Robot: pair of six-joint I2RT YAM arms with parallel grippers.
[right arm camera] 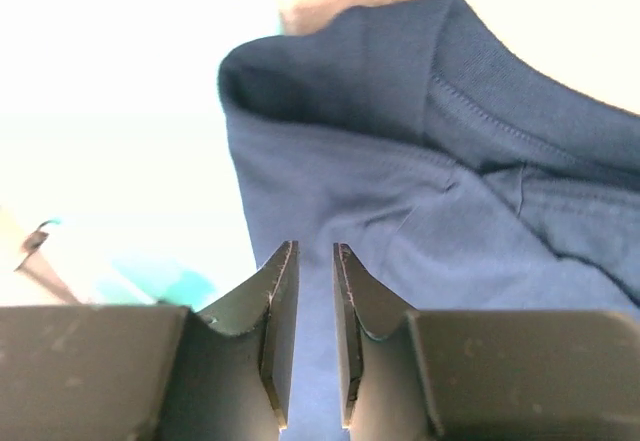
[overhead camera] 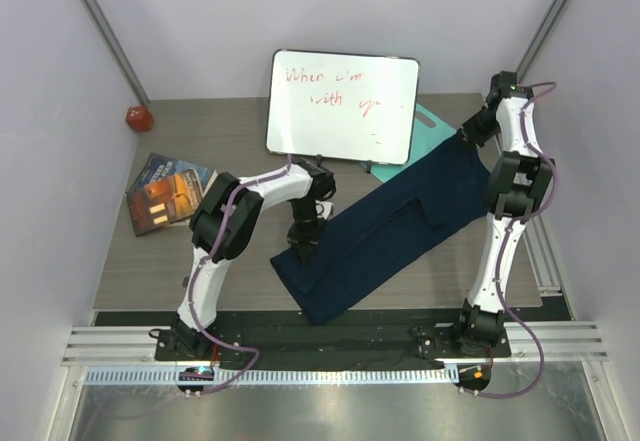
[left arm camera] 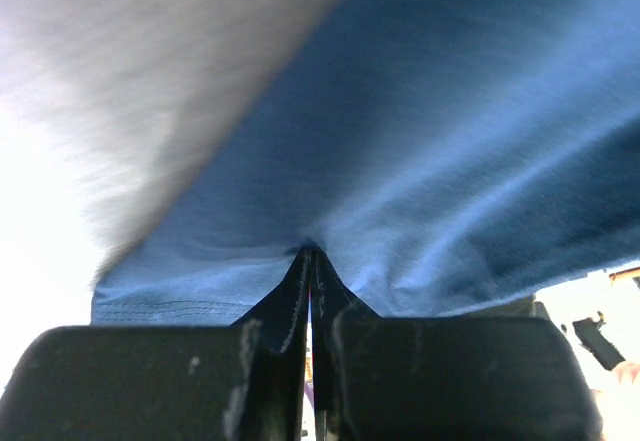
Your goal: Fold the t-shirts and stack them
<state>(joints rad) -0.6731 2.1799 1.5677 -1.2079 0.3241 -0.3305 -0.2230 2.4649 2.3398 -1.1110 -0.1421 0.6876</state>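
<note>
Overhead: dark navy-blue fabric t-shirt [overhead camera: 390,226], folded into a long band, lies diagonally across the grey wood-grain table [overhead camera: 200,261], from near-left to far-right. Left gripper [overhead camera: 301,251] sits at its near end, right gripper [overhead camera: 466,133] at its far end, beside the flat teal board [overhead camera: 432,118].

Left wrist: jaws pressed together, pinching a ridge of shirt fabric near a stitched hem.

Right wrist: jaws slightly spread, nothing between them; the shirt's collar lies just beyond the fingertips.
</note>
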